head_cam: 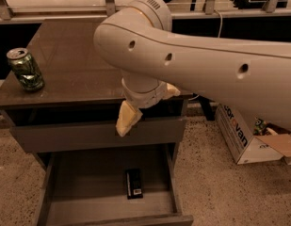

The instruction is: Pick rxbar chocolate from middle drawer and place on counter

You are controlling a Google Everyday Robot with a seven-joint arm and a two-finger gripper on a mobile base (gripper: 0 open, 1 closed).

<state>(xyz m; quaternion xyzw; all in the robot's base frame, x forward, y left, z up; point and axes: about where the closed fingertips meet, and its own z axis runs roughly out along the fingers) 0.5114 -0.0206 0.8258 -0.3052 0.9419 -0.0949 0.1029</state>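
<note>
- Step in hand: the reach. The rxbar chocolate (133, 183) lies flat on the floor of the open middle drawer (84, 187), near its front lip, not yet grasped.
- Next move, in my judgement: lower the gripper (150, 111) past the closed upper drawer front (79, 136), set the jaws across the bar's narrow width, then close.
- Pose: the white arm (206, 65) reaches in from the right over the desk (74, 65). The gripper hangs at its front edge, angled down.
- The jaws look spread and hold nothing.
- 1 green can (25, 69) stands at the desk's left.
</note>
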